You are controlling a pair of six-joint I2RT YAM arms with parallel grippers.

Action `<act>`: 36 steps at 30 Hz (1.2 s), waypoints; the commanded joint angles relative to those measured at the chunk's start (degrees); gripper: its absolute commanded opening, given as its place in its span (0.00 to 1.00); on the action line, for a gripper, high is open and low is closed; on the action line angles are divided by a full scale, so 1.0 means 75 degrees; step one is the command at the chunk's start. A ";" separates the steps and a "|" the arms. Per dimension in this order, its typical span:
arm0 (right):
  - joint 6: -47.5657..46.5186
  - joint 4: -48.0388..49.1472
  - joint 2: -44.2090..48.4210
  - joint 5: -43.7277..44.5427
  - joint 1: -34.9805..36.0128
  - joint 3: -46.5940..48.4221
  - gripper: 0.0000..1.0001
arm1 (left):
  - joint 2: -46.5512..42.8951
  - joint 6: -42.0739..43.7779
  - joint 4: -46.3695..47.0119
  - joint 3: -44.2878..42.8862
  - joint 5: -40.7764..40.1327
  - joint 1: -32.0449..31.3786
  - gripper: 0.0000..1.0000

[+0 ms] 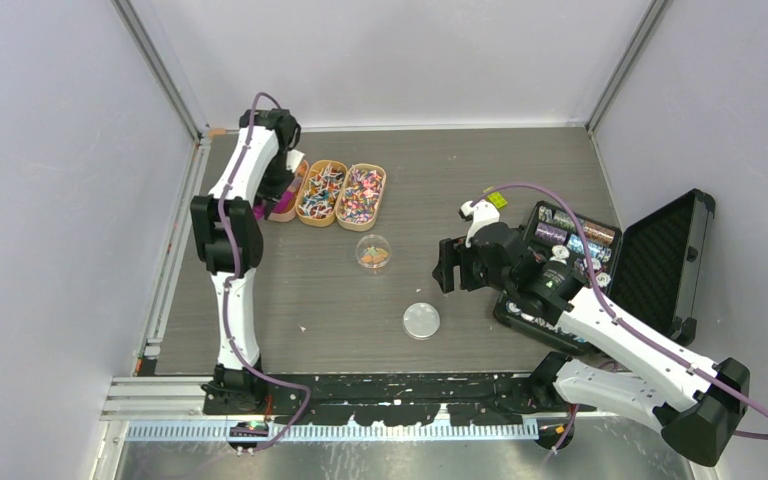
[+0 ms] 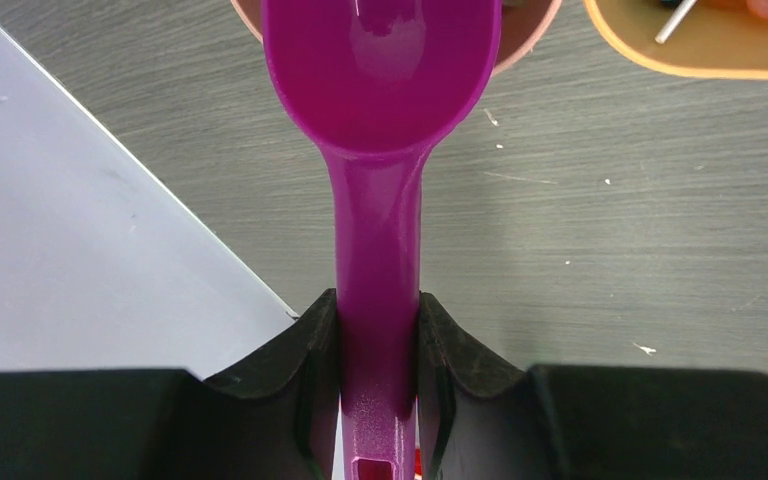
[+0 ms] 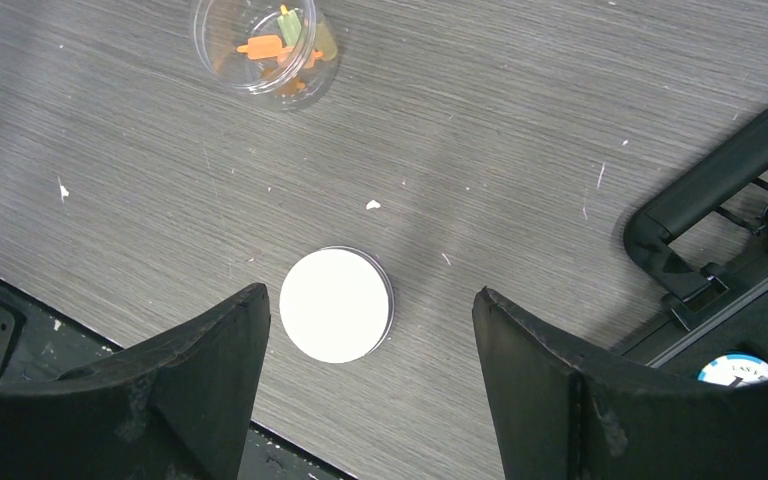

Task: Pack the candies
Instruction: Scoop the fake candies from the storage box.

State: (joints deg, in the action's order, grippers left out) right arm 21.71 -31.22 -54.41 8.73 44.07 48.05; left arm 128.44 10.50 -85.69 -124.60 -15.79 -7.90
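1. Your left gripper (image 2: 378, 330) grips the purple scoop (image 2: 380, 90) by its handle, to reach the candies (image 1: 360, 195) near the far-left corner of the worktop (image 1: 480, 170).
2. Your right gripper (image 3: 368, 310) hangs wide open, empty, over the lid (image 3: 335, 305).

The magenta plastic scoop (image 2: 378, 150) loses its bowl's far end past the left wrist view's top edge, and so does a tan oval tray (image 2: 705, 55). From above, the left arm covers part of the pinkish bowl beside the oval trays — the mixed wrapped candies (image 1: 361, 192) are too small to tell apart.

Top overhead; wrists close, downward; right shares lid (image 3: 336, 305).
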 commanded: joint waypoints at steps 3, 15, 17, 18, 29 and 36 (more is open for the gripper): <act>-0.0128 0.0352 0.0048 0.0248 -0.0004 0.0154 0.78 | -0.0031 0.0090 0.0546 -0.0012 0.0190 -0.0039 0.00; -0.0146 0.0401 0.0114 0.0311 0.0000 0.0081 0.78 | -0.0112 0.0067 0.1307 0.0587 0.0080 -0.0029 0.00; -0.0155 0.0401 0.0152 0.0330 -0.0004 0.0065 0.78 | -0.0152 0.0046 0.1418 0.0748 0.0089 -0.0031 0.00; -0.0156 0.0401 0.0165 0.0325 -0.0005 0.0052 0.78 | -0.0191 0.0031 0.1469 0.0845 0.0090 -0.0030 0.00; -0.0155 0.0423 0.0229 0.0331 -0.0001 0.0021 0.78 | -0.0595 0.0053 0.2009 0.1447 -0.0091 -0.0036 0.00; -0.0143 0.0403 0.0327 0.0348 -0.0005 -0.0012 0.78 | -0.0646 0.0118 0.2416 0.1513 -0.0233 -0.0036 0.00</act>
State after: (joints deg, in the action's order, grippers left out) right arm 21.10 -30.46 -53.47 10.04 44.07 47.92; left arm 127.04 10.83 -71.00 -113.62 -16.86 -7.90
